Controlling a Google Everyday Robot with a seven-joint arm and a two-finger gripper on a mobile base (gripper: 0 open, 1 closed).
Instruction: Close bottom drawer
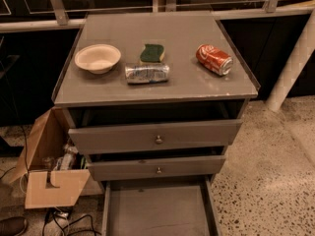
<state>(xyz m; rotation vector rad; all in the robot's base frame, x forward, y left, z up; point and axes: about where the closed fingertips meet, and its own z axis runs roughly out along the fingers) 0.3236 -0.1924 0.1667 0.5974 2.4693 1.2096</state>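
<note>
The grey cabinet point(157, 38) has three drawers. The bottom drawer point(156, 211) is pulled far out toward me; I see its flat grey inside and side walls, while its front panel and knob are cut off below the frame. The middle drawer point(157, 167) and top drawer point(156, 137) stand slightly out, each with a small round knob. The gripper is not in view.
On the cabinet top lie a white bowl point(97, 58), a green sponge point(151, 52), a silver can point(146, 73) on its side and a red can point(214, 59) on its side. An open cardboard box point(51, 166) stands at the left. Cables point(64, 221) lie on the floor. A white post point(291, 63) is at the right.
</note>
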